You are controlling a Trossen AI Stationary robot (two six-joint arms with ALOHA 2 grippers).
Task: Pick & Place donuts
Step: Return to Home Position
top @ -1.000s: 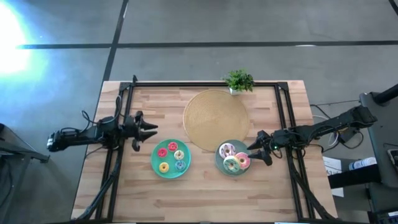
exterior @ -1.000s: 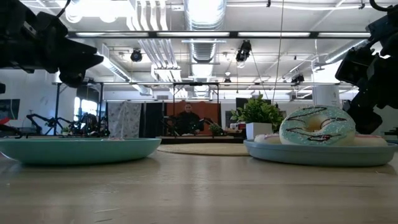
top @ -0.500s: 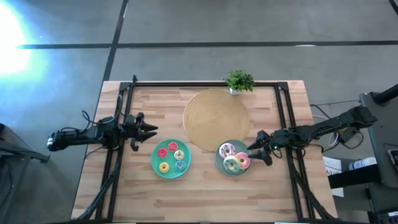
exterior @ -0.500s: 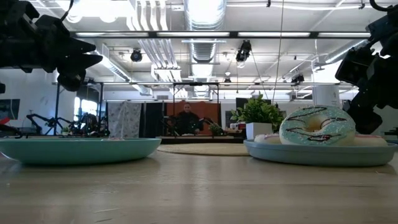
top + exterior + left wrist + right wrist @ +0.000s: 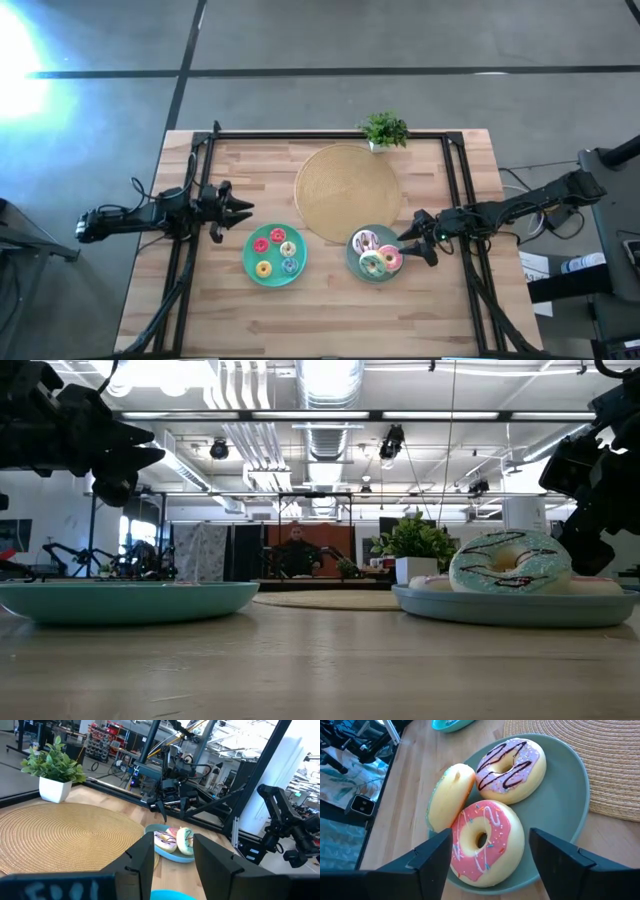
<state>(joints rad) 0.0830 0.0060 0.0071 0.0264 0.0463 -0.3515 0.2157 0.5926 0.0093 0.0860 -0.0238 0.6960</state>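
Desk [image 5: 330, 310]: pale wood strips, matt, grain visible. Mat [image 5: 345, 190]: woven tan fibre, coiled, ribbed. Teal plate [image 5: 250, 262] & grey-green plate [image 5: 570, 805]: smooth, satin, plastic-like. Pink donut [image 5: 505, 827]: glossy icing, moulded-plastic look. Tilted donut [image 5: 447, 795]: underside matt cream. Right end effector [image 5: 490, 837], fingers [image 5: 432, 862]: dark matt plastic. Desk frame [image 5: 300, 137]: black metal.

The left arm [image 5: 130, 218] stretches in low from the left side toward the middle. Its wrist is level and the left gripper [image 5: 238, 208] points right, with fingers [image 5: 142, 862] parted. The right arm [image 5: 520, 205] reaches in from the right, slightly bent. The right gripper [image 5: 408, 244] points left and a little near, its fingers [image 5: 435, 857] spread wide. In the low view both grippers hang raised.
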